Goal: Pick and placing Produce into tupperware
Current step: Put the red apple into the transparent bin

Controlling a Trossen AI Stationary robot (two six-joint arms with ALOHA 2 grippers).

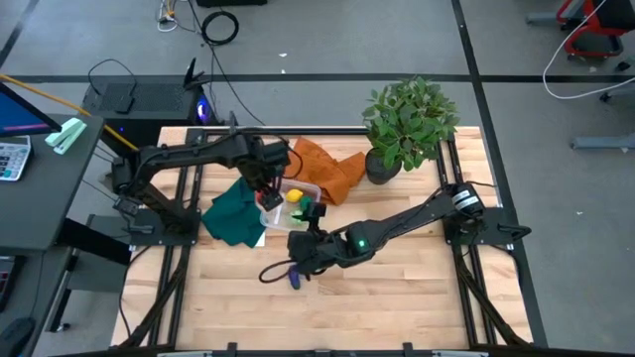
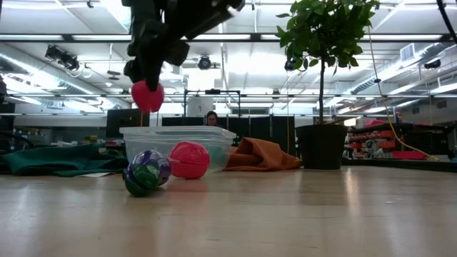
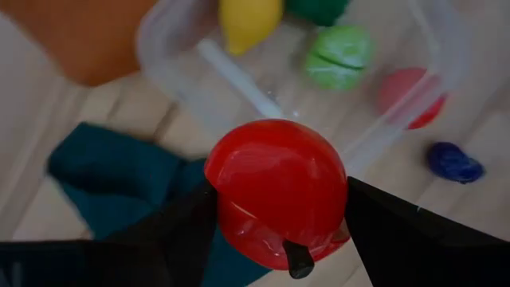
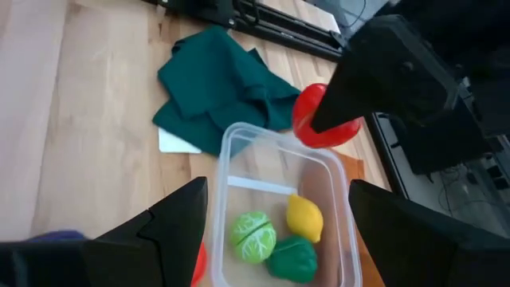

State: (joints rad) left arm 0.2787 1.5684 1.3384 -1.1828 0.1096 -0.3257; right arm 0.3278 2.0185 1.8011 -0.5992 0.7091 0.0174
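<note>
My left gripper [image 1: 268, 194] is shut on a red toy fruit [image 3: 275, 191] with a dark stem, above the tupperware's [image 1: 298, 190] left edge. The clear tupperware [image 4: 239, 139] holds a yellow piece [image 4: 304, 218], a yellow-green piece [image 4: 253, 237] and a green piece [image 4: 292, 259]. A second red piece [image 2: 188, 159] lies on the table against the box's near wall. A purple piece [image 1: 295, 279] with a green end lies on the wood nearer me. My right gripper [image 4: 275, 239] is open, raised over the table just near of the box. My left gripper pinches the red toy fruit's round body [image 3: 231, 179] between its two fingers [image 3: 179, 231], one on each side. The fingers come from above, pointing down. The fruit [image 2: 148, 95] is lifted clear, above the box's rim, with its stem [image 3: 298, 261] turned toward the wrist.
A dark green cloth [image 1: 233, 213] lies left of the box, with a white card under its edge. An orange cloth [image 1: 322, 169] and a potted plant [image 1: 407, 124] stand at the far right. Bare wood spreads over the near half of the table [image 1: 417, 297].
</note>
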